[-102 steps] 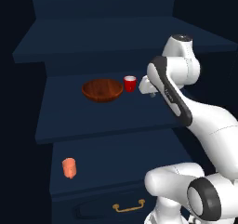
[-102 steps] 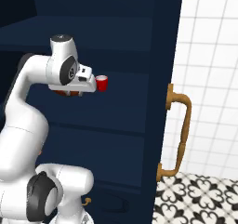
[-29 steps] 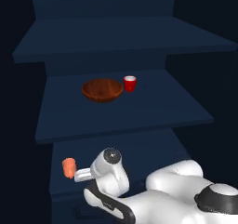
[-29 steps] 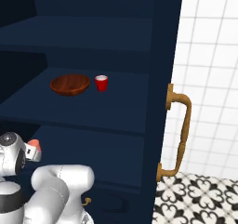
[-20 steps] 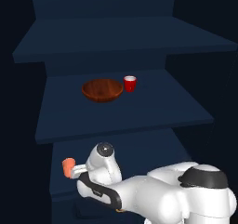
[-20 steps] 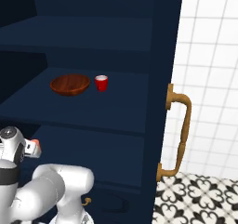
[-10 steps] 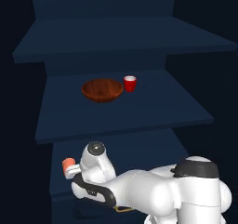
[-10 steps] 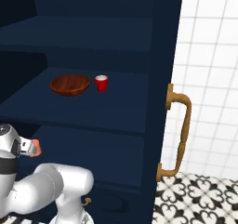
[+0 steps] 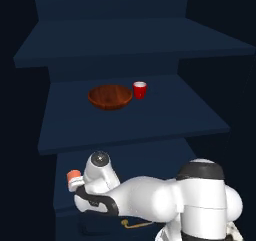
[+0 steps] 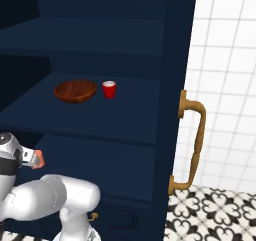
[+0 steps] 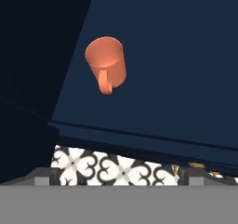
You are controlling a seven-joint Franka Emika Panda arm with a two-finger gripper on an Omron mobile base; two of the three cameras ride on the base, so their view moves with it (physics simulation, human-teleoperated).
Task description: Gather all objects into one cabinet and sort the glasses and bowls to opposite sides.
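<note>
- The pincer (image 11: 118, 177), at the bottom of the hand view, is standing wide apart and gripping nothing.
- The salmon-orange cup (image 11: 107, 62) is sitting in the upper middle of the hand view, on the cabinet's (image 10: 172, 60) lower shelf (image 11: 176, 79), handle turned toward the camera.
- The wooden bowl (image 9: 110, 96) and the red cup (image 9: 140, 90) are resting just beside each other at the centre of the left base view, on the middle shelf (image 9: 165, 115).
</note>
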